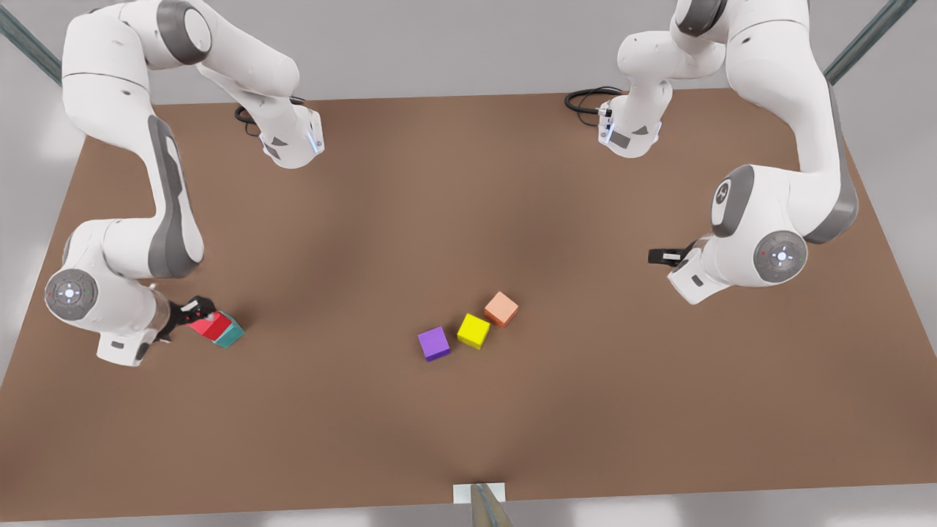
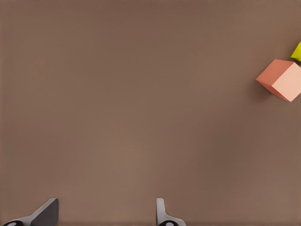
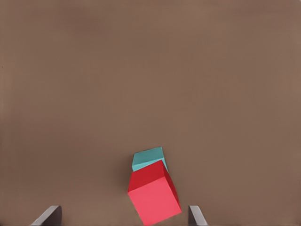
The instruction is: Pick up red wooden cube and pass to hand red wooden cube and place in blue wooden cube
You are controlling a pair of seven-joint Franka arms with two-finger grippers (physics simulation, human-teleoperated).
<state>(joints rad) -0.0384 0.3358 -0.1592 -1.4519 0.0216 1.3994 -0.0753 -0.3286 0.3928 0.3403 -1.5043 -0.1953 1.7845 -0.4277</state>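
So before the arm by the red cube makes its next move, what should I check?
1. Red cube over the blue-green cube: ok, it overlaps it.
2. Red cube seated flat: not ok, it looks tilted and offset.
3. Right gripper free of the red cube: ok, fingers open on either side of it.
4. Left gripper out of the way: ok, open and waiting at the front view's right.
5. Purple cube, yellow cube and orange cube clear: ok, they lie mid-table, well apart from the stack.
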